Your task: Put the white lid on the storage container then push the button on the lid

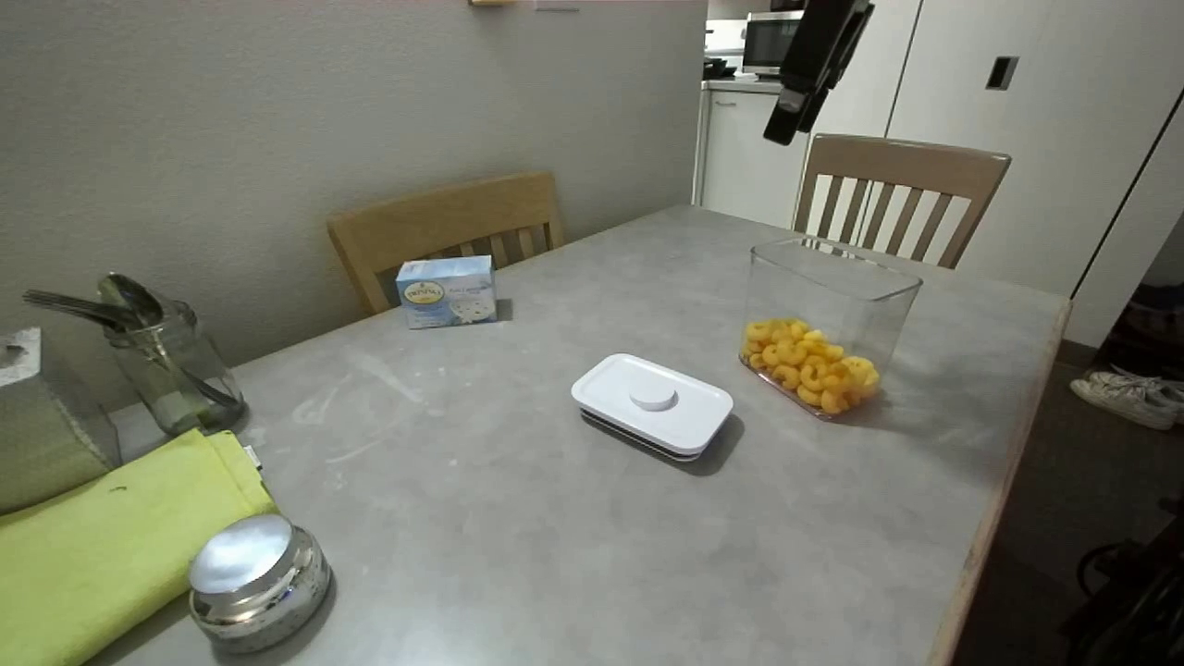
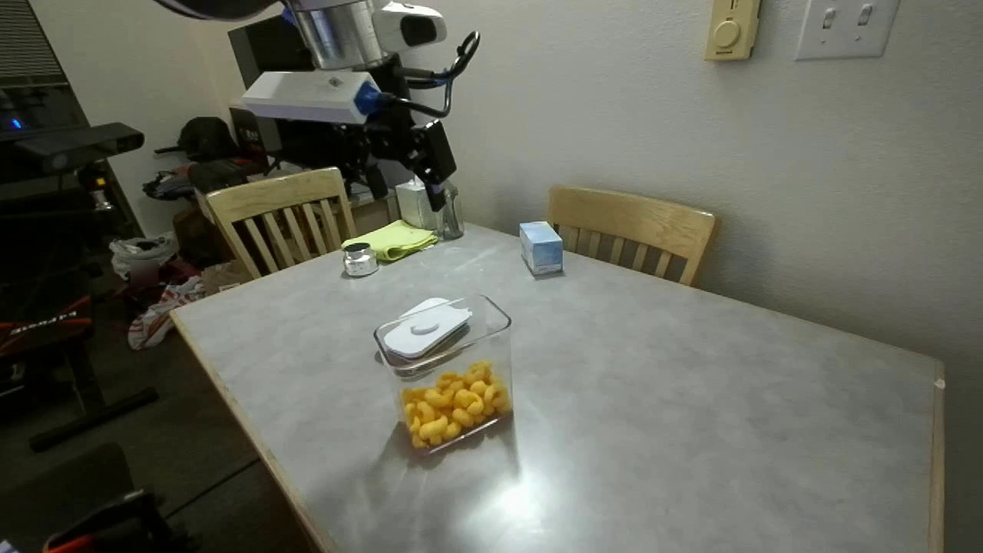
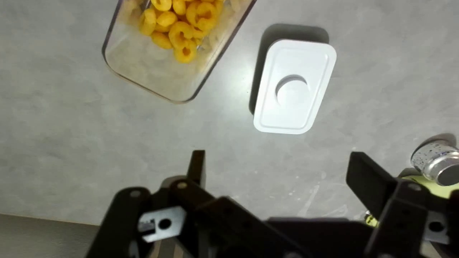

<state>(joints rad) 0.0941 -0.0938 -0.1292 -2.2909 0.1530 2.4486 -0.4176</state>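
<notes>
The white lid (image 1: 680, 421) lies flat on the table with its round button (image 1: 653, 395) facing up. It shows in both exterior views (image 2: 405, 342) and in the wrist view (image 3: 283, 118). The clear storage container (image 1: 823, 289) stands upright and open-topped beside the lid, with yellow-orange pieces at its bottom. It also shows in an exterior view (image 2: 493, 346) and partly, cut off at the top, in the wrist view (image 3: 150, 77). My gripper (image 3: 278, 161) is open and empty, high above the table. Its fingers also show in both exterior views (image 1: 786, 125) (image 2: 407, 192).
A blue-and-white box (image 1: 449, 292) stands near the wall-side edge. A shiny metal tin (image 1: 259, 583), a yellow-green cloth (image 1: 120, 536), a glass jar with cutlery (image 1: 180, 370) and a grey box (image 1: 51, 416) stand at the table's far end from the container. Chairs stand around the table (image 2: 691, 399).
</notes>
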